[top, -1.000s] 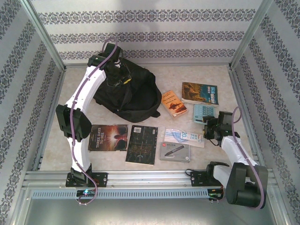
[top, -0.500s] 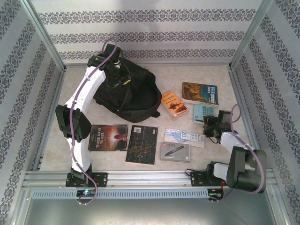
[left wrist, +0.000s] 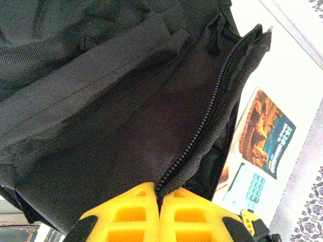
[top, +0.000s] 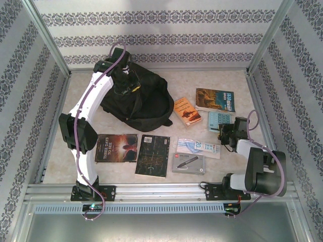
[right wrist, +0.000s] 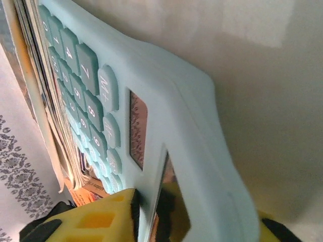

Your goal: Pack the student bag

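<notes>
left gripper [left wrist: 160, 214]: clamps student bag [left wrist: 101, 126] rim | right gripper [right wrist: 186, 222]: pinches calculator [right wrist: 166, 116] end | risk: shallow hold, calculator slips

We look down on the whole table [top: 212, 80] from above and behind; both wrist cameras, close in, share the calculator [right wrist: 166, 101].

White arms [top: 93, 96], black joints, purple cables (yellow pincer pads [left wrist: 131, 214])

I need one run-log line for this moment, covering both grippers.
left gripper: shut on student bag zipper edge | right gripper: around calculator
</notes>
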{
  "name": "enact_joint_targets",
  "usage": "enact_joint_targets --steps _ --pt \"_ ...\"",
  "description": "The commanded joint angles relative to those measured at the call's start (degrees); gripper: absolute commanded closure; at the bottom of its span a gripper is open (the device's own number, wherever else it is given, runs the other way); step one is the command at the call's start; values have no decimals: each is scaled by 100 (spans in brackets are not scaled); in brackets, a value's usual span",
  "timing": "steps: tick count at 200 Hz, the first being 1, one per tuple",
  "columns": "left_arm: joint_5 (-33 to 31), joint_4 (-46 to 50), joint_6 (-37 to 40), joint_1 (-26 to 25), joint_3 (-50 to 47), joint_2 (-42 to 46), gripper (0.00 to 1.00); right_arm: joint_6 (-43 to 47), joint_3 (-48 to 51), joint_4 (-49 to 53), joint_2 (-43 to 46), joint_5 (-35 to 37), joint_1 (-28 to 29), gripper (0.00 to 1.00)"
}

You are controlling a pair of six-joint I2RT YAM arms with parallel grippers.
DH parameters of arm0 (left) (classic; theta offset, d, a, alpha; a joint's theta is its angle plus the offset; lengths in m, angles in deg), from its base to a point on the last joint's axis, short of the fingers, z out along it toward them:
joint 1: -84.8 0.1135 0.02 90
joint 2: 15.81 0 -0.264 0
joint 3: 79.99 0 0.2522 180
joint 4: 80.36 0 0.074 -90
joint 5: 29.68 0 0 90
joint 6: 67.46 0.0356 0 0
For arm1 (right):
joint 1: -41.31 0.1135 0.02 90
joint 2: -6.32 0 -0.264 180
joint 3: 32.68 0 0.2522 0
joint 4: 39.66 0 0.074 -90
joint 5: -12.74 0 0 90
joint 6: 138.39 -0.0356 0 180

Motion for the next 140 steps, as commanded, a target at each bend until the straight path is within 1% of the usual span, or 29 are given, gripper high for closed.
enact_joint_targets --steps 1,19,38,53,65,78,95,109,129,140 --pt "-101 86 124 -58 -78 254 100 -103 -133 242 -41 169 -22 78" --pt "-102 80 121 -58 -34 264 100 -60 -246 675 289 211 -24 84" --pt "-101 79 140 -52 70 255 100 198 -523 1648 852 332 -29 89" --pt "-108 100 185 -51 181 258 100 408 -768 2474 1296 448 -27 96" --pt "-108 116 228 -53 283 254 100 630 -971 3087 1602 479 -12 99" --pt "-113 131 302 -57 418 254 100 913 -1235 3583 1866 566 76 99" --pt "-158 184 365 -56 624 277 100 1447 -1739 4164 1986 626 326 100" --pt "-145 176 413 -54 775 306 100 1831 -2228 4595 1914 708 680 100" --pt "-68 161 447 -55 945 350 100 2417 -2969 4757 1642 672 1264 100" --pt "30 138 481 -53 1028 380 100 2742 -3335 4548 1403 433 1601 100"
